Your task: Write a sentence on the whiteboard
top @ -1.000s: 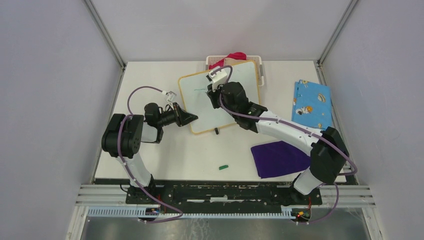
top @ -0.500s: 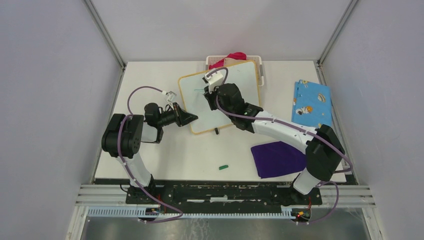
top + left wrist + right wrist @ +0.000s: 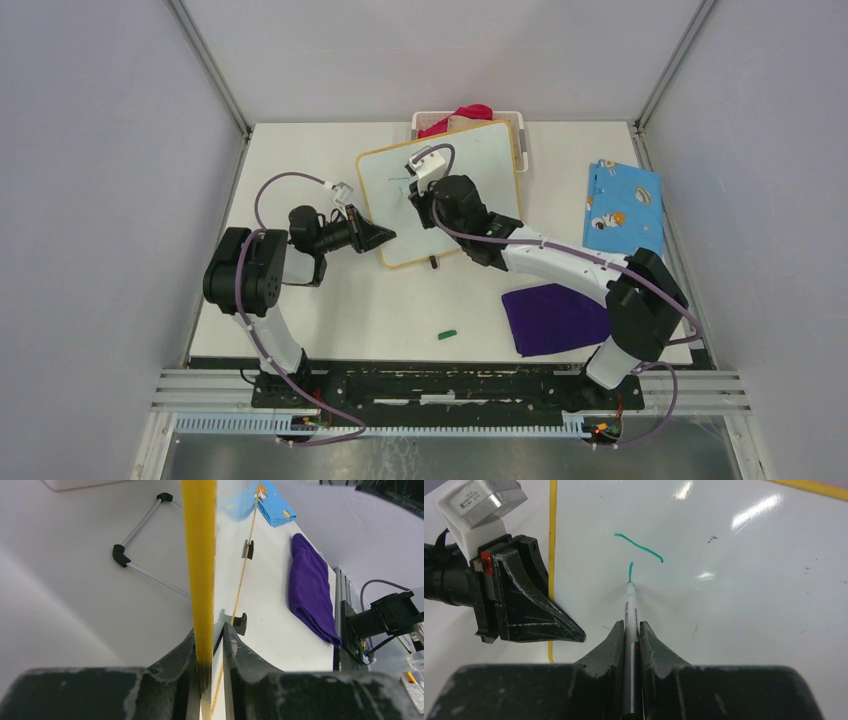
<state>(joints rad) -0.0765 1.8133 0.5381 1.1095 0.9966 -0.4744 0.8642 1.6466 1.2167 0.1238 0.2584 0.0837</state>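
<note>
My right gripper (image 3: 631, 628) pinches the slim grey marker (image 3: 629, 605), my left gripper (image 3: 209, 635) clamps the orange-framed white whiteboard (image 3: 749, 580); 2 green strokes (image 3: 639, 546), perhaps a T, need a steady downstroke.

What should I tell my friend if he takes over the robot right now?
Left pincer: shut on the frame of the whiteboard, at its left edge.
Right pincer: shut on the marker, with the tip touching the board.
Done: only two short green strokes, on the side of the board near the left pincer.
Left: almost the whole sentence is not yet written.
</note>
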